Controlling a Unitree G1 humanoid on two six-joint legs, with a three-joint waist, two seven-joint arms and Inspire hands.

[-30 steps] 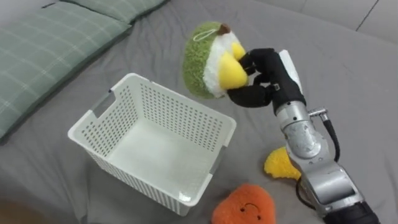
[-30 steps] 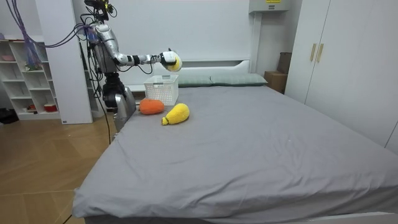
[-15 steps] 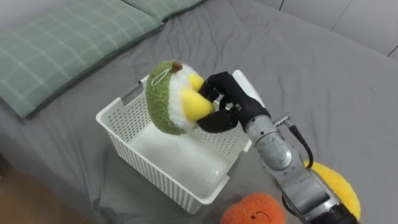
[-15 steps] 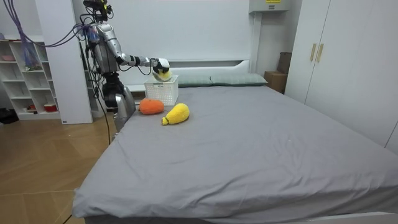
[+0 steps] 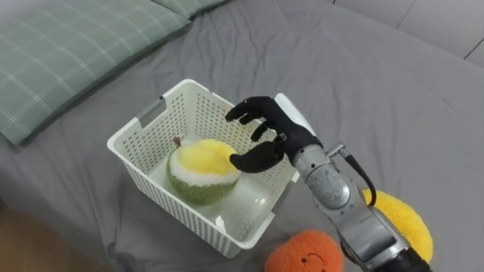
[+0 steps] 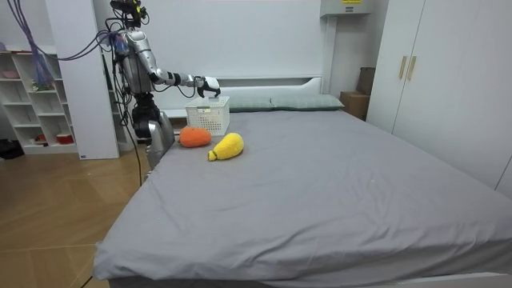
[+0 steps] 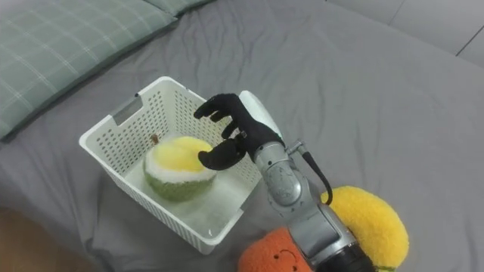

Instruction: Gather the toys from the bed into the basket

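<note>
Two toys lie nearest me, back past my wrist: the orange plush (image 5: 302, 253) and the yellow plush (image 5: 408, 227). My right hand (image 5: 276, 136) has just let go. Its fingers are spread and hold nothing. The green-and-yellow plush (image 5: 200, 170) now lies in the white basket (image 5: 200, 113), just under my fingertips. One is collected. Beyond the fingers, the grey bed sheet (image 5: 363, 68) reaches a checked pillow (image 5: 68, 53), then a wardrobe (image 6: 416, 64).
</note>
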